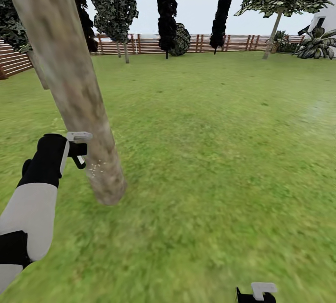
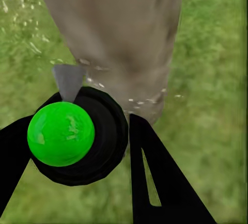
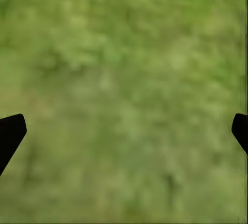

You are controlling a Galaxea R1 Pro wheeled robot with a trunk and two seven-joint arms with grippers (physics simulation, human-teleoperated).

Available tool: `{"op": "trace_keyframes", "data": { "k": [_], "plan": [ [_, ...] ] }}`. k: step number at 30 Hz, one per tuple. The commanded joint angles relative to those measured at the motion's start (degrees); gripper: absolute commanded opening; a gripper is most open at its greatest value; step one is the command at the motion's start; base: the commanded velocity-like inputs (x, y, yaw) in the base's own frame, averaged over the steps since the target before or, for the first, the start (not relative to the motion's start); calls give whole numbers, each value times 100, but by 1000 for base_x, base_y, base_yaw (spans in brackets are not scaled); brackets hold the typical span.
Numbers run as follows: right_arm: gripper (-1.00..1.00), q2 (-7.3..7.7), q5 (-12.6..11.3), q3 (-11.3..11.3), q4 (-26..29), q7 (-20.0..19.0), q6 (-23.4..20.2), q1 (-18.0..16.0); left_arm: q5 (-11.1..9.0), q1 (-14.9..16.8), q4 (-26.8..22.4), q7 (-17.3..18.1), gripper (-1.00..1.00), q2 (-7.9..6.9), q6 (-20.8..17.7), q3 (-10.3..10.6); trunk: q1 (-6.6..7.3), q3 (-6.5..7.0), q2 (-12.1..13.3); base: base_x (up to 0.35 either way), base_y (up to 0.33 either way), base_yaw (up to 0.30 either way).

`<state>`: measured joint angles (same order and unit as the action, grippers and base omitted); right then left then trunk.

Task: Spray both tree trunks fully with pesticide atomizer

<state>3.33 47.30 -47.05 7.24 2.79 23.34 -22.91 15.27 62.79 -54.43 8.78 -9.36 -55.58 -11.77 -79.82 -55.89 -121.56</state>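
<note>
The tree trunk point(image 1: 70, 84) looks like matt, mottled grey-brown bark, pretty smooth. Between the jaws, the pesticide atomizer point(image 2: 62, 133) has a glossy green plastic-looking body in a matt black ring. Beyond them, the floor point(image 3: 124, 79) is soft blurry grass.

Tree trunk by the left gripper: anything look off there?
Nothing is damaged. The tree trunk slants across the head view, probably from camera tilt. Whitish pesticide specks dot only its low part beside the atomizer, which the left gripper holds.
</note>
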Motion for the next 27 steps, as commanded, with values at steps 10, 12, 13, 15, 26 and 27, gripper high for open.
{"op": "trace_keyframes", "data": {
  "k": [10,12,13,15,26,27],
  "plan": [
    [100,1,60,-33,-12,29,21,-3,56,5,-6,60,-100,-36,-20,-18,1,-5,-2,0,-274,0],
    [100,1,60,-33,-12,29,21,-5,60,12,-30,61,-100,-53,-22,-30,1,-5,-2,81,-193,0],
    [100,1,60,-33,-12,29,21,-8,59,4,-107,62,-100,-74,-23,-47,1,-5,-2,229,-68,0],
    [100,1,60,-33,-12,29,21,-6,56,-18,-260,62,-100,-94,-26,-67,1,-5,-2,290,25,0],
    [100,-25,60,-24,-12,29,21,-8,55,-27,-331,55,-100,-146,-32,-76,1,-5,-2,31,5,206],
    [100,-25,60,-24,-12,29,21,-6,55,-15,-333,54,-100,-142,-30,-73,1,-5,-2,0,0,277]
  ]
}}
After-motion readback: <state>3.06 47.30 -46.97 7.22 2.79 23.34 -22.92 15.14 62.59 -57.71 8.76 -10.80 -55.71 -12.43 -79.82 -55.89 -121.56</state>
